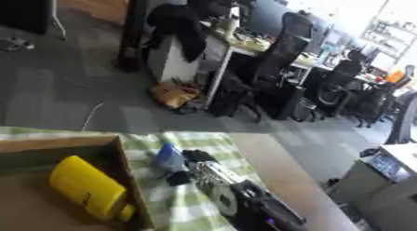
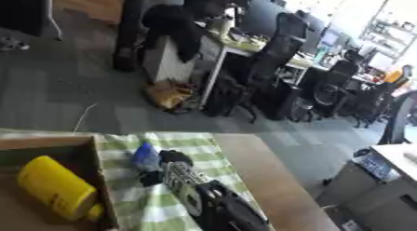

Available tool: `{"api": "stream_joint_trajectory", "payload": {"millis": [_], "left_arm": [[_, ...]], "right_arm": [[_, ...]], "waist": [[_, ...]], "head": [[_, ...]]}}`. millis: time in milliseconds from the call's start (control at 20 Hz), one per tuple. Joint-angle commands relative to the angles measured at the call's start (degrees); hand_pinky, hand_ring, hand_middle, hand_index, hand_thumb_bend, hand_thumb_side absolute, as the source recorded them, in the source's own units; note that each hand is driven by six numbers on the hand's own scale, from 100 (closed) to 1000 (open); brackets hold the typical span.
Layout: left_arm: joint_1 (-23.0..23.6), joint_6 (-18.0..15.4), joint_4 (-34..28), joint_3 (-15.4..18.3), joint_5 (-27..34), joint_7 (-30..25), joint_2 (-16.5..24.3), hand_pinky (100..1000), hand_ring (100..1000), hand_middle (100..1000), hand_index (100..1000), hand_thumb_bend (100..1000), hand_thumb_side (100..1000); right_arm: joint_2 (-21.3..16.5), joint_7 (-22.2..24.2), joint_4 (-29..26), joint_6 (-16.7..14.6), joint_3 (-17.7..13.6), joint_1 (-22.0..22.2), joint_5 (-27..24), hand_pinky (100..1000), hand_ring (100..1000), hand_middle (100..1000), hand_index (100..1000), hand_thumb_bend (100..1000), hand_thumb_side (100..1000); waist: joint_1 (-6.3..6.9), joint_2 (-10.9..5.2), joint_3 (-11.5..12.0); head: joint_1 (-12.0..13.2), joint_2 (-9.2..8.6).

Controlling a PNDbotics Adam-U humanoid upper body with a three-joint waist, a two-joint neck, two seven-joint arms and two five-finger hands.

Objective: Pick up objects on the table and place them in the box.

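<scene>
Here, the blue object (image 1: 169, 158) sits within the right hand's (image 1: 189, 166) fingers.

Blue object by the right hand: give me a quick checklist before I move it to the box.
1. Right hand at the blue object: ok, fingers curled against it.
2. Object lifted clear of the checked cloth: cannot tell.
3. Cardboard box open beside the hand, on its left: ok.
4. Free space in the box: ok, though a yellow bottle already lies inside.
5. Box wall between hand and opening: not ok, must be cleared.
6. Left hand: cannot tell, not in view.
</scene>
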Motion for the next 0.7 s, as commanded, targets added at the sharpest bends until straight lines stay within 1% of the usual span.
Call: {"api": "stream_joint_trajectory", "payload": {"millis": [50,700], "left_arm": [[-0.2,0.3,-1.1,0.2,-0.5,0.0,0.2,921,952,919,950,100,1000],[0.6,0.9,-1.1,-0.2,-0.3,-0.6,0.2,919,952,916,952,100,1000]], "right_arm": [[-1.0,-0.9,-1.3,0.3,0.6,0.5,-2.0,544,490,196,453,100,615],[-3.4,-6.0,-6.9,1.8,2.0,-0.6,-8.9,483,444,175,430,100,628]], "waist": [[1.00,-1.69,-0.4],[2.76,-5.78,-1.4]], "head": [[-0.1,0.54],[-0.1,2.22]]}}
